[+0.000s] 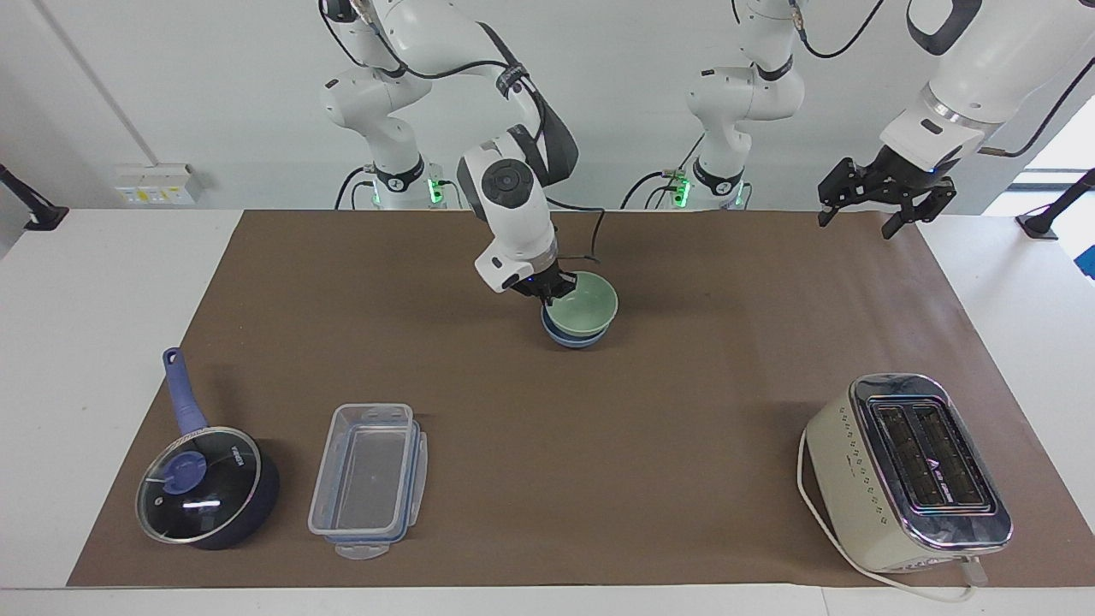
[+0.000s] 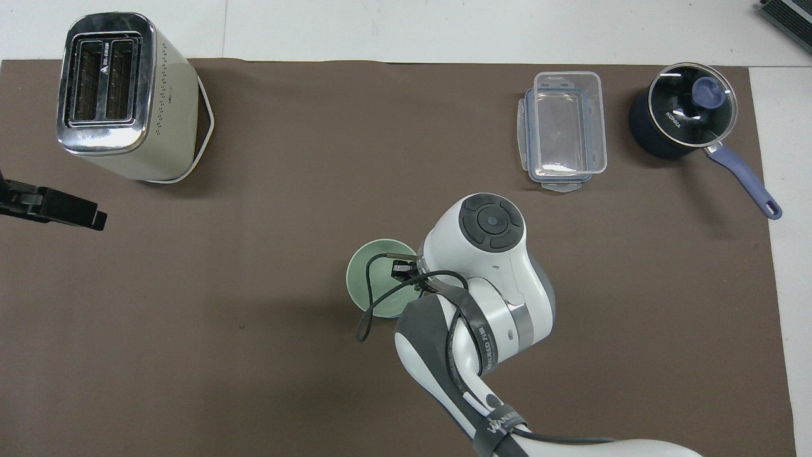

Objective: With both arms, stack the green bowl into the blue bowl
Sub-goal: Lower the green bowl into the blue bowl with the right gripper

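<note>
Both arms are glossy white, built of rounded jointed segments with dark grey collars. The right arm [image 1: 513, 214] carries a round dark grey cap with a centre dot on its last big joint, a silver ring at the wrist, and a black cable looping along it, strapped by a band with white lettering. The left arm [image 1: 941, 111] shows a silver wrist ring and a black angular gripper. Green lights glow at both bases.

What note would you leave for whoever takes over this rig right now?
Right gripper: at the green bowl's rim; grip state unclear.
Left gripper: waiting in the air over its own end of the table, fingers spread.
Green bowl sits nested in the blue bowl mid-mat.
Done: the stack.
Left: free the right gripper and pull it clear.
</note>
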Available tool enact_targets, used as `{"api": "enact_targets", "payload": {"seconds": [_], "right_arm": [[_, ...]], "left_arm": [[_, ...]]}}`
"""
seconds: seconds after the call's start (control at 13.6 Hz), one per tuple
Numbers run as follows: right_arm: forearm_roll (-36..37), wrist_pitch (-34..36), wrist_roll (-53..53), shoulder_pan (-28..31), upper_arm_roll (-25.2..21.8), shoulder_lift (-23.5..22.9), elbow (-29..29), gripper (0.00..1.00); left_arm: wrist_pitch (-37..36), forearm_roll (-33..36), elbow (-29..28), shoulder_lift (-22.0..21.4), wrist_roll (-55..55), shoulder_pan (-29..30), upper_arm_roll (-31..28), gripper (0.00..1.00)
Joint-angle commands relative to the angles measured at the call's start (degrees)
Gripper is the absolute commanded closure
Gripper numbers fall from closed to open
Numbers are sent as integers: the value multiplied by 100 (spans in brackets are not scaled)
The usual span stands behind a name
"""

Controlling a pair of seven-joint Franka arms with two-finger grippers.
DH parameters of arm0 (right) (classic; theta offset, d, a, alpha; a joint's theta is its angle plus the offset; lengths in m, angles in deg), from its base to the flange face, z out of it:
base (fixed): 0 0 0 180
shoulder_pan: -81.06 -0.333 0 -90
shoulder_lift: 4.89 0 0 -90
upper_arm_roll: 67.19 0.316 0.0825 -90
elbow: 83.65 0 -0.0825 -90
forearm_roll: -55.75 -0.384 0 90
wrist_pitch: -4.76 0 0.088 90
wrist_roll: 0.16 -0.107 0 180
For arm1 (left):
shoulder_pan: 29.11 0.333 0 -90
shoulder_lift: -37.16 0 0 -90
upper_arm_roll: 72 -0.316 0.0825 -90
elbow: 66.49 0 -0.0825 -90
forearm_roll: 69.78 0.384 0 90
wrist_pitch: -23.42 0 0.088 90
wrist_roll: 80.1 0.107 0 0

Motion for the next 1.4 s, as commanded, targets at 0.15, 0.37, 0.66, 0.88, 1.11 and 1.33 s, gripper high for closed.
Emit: {"api": "enact_targets", "payload": {"seconds": [0.15, 0.37, 0.66, 0.88, 1.11, 1.33], "right_arm": [[-199, -329, 443, 99, 16, 100, 289, 100], [-199, -366, 443, 108, 16, 47, 289, 100], [-199, -357, 400, 65, 16, 56, 298, 100], [-199, -357, 434, 65, 16, 73, 333, 100], [-199, -357, 435, 56, 16, 56, 342, 100], [-199, -357, 443, 38, 16, 47, 342, 100]], "left_arm": [[-14, 84, -147, -142, -7, 13, 8, 0], [4, 84, -147, -142, -7, 13, 8, 0], [-14, 84, -147, -142, -7, 13, 8, 0], [4, 84, -147, -142, -7, 13, 8, 0], [-14, 84, -147, -142, -7, 13, 8, 0], [-5, 84, -147, -142, -7, 13, 8, 0]]}}
